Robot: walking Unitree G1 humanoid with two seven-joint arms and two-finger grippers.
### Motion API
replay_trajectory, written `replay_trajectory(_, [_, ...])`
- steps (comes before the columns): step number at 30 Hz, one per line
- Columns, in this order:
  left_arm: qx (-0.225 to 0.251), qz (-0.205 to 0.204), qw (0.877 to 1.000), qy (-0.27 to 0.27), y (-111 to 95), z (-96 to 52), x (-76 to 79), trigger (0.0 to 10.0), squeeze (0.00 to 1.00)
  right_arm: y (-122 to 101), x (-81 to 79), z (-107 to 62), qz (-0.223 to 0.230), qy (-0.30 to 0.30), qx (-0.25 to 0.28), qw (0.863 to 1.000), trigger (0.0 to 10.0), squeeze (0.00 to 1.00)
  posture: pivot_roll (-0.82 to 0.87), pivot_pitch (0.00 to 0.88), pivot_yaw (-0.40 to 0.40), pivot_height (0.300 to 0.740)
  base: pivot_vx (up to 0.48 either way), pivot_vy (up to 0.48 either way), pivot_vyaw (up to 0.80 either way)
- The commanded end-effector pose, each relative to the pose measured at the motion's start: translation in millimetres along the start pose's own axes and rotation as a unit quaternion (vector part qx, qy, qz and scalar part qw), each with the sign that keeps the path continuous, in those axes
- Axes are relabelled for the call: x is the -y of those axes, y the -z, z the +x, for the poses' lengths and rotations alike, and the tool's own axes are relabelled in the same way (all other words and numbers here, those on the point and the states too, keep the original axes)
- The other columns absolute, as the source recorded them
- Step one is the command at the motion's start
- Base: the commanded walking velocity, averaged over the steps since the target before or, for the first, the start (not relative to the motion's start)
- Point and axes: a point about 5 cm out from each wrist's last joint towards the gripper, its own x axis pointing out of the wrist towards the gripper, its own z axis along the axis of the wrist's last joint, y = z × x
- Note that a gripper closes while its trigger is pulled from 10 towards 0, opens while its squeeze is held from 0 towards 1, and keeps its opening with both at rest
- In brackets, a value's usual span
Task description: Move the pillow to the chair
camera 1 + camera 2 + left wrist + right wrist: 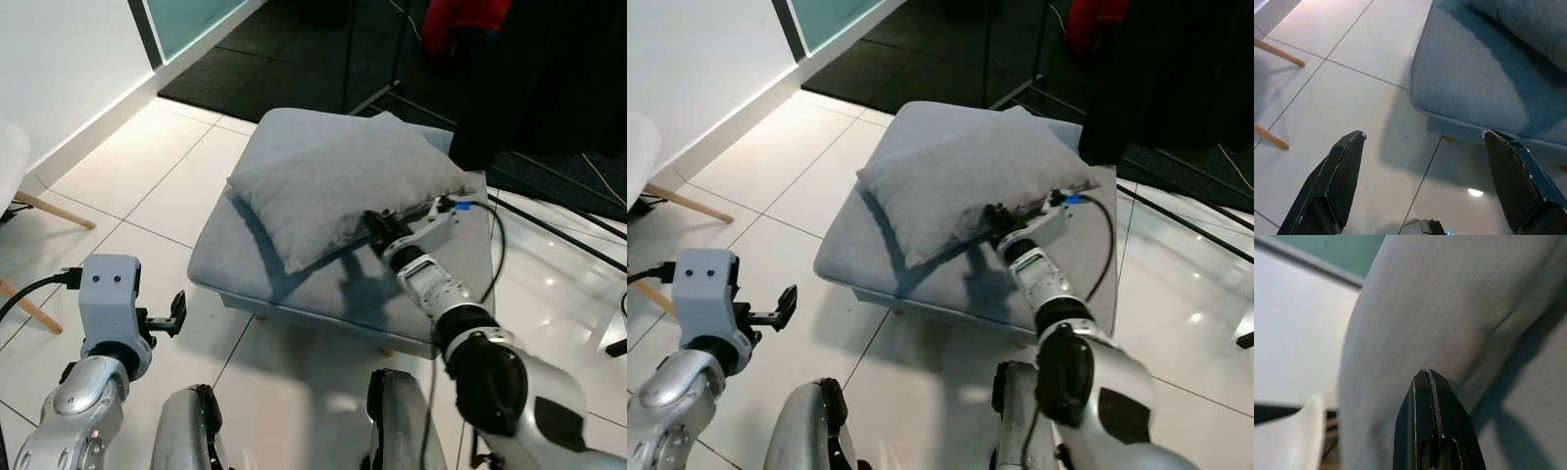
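While the grey pillow lies tilted on the grey ottoman, its near edge lifted, the right hand sits at that edge, its 2 fingers pressed together against the fabric; whether any cloth is pinched between them I cannot tell. The left hand hangs low over the white tile floor beside the ottoman's near left corner, its fingers spread wide with nothing between them. A white chair with wooden legs stands at the far left, well apart from the pillow. Dark carpet lies beyond the ottoman.
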Motion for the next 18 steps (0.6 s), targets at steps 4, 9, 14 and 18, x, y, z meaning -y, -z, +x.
replay_trajectory(4, [0.000,-0.020,1.000,0.008,2.2,4.4,4.8,10.0,0.00,-38.9,27.5,-14.4,-0.023,0.062,0.060,0.996,10.0,1.00,-0.01,0.287,-0.022,0.438,0.000,0.000,0.00])
replay_trajectory(9, [0.020,-0.075,0.996,0.040,-8.7,14.2,14.5,10.0,0.00,-66.7,45.8,-30.0,-0.053,0.073,0.084,0.992,10.0,1.00,-0.04,0.274,-0.020,0.438,0.000,0.000,0.00])
replay_trajectory(14, [0.035,-0.089,0.994,0.056,-17.1,23.3,19.2,10.0,0.00,-62.7,55.0,-35.9,-0.066,0.073,0.063,0.993,10.0,1.00,-0.05,0.266,-0.021,0.438,0.000,0.000,0.00])
replay_trajectory(18, [0.039,-0.088,0.994,0.060,-19.3,25.7,20.8,10.0,0.00,-57.7,57.3,-36.9,-0.062,0.070,0.054,0.994,10.0,1.00,-0.05,0.262,-0.024,0.438,0.000,0.000,0.00])
